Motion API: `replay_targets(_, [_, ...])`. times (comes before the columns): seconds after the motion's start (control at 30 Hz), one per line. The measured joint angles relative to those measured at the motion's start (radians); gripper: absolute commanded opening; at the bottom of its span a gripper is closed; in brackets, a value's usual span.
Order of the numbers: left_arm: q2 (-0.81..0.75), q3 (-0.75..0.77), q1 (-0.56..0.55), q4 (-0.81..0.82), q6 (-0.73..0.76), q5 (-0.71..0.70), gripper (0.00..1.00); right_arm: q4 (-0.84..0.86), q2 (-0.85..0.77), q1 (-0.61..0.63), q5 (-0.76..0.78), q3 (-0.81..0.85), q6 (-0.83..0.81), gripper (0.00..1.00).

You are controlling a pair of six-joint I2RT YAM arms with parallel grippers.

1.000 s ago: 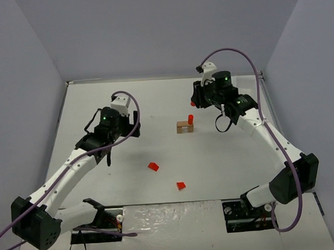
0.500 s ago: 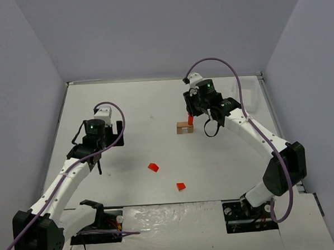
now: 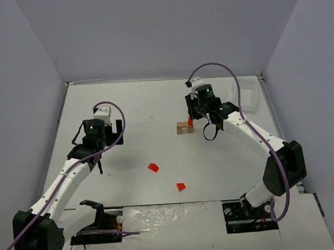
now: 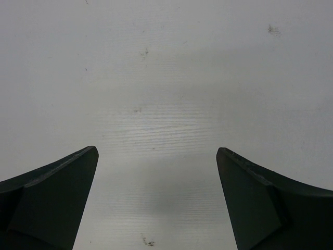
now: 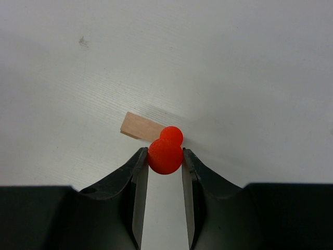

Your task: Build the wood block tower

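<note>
The right gripper [image 5: 164, 155] clamps a bright red-orange wooden cylinder [image 5: 165, 159]; just beyond its tips a second red-orange cylinder [image 5: 171, 134] stands at the right end of a tan rectangular wooden block [image 5: 139, 126]. The held piece should go down upright, clear of that neighbour, with a gentle release. The left gripper [image 4: 157, 152] gapes wide, holding nothing.

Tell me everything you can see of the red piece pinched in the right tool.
The red cylinder is bright red-orange and matte, like painted wood. The wrist camera sees it end-on, as a round face, so it is upright. The right tool is shut on it, one finger against each side. It is in the air above one end of the tan block, higher than a second red cylinder standing there; whether they touch is unclear.
</note>
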Motion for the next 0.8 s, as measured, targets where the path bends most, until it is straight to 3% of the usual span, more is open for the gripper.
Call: replay_targets(0.8, [0.000,0.000,-0.001,0.022,0.025,0.017,0.97,0.035,0.032,-0.042,-0.060,0.000,0.051,0.00])
